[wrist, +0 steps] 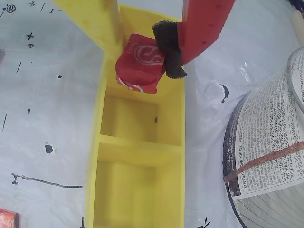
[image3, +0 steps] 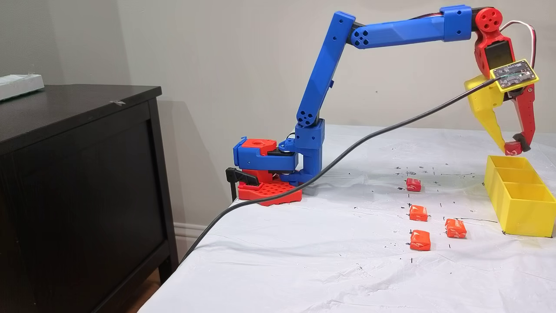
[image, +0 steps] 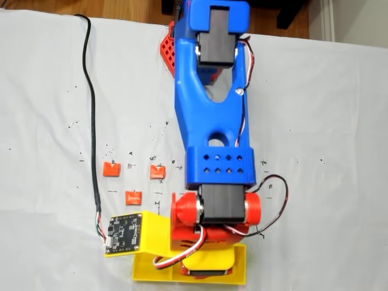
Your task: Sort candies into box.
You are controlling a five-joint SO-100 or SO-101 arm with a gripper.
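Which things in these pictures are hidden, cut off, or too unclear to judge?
- Yellow tray, wrist view: the held red candy and the fingers cover its far compartment, so the contents there are unknown.
- Yellow tray, fixed view from above: the arm covers most of it.
- Printed roll, wrist view: cut off by the right edge.
- Orange candy, wrist view: cut off at the bottom-left corner.

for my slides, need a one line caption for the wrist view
Gripper holds a red candy above the end compartment of the yellow box.
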